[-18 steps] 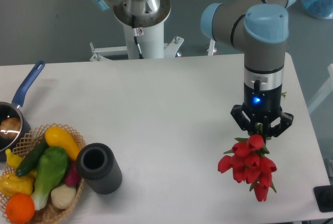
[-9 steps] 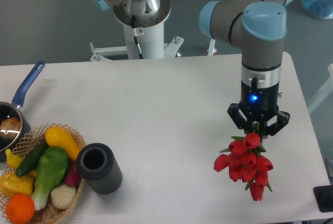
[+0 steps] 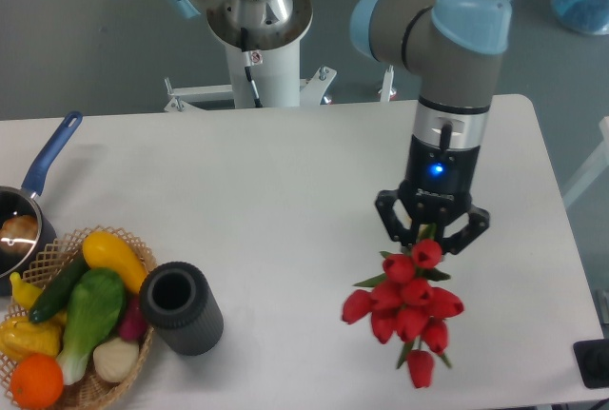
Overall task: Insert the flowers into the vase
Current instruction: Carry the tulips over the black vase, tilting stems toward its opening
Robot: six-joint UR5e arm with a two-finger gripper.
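Gripping one bunch of flowers, the single end effector, well apart from one vase.

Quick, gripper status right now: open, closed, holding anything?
Gripper: closed on the stems of the red tulip bunch, which hangs below it above the table, well right of the vase.

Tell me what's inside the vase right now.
Only a dark, round mouth shows in the vase; its bottom is hidden in shadow. No stems stick out. The flowers hang from the gripper, away to the right.
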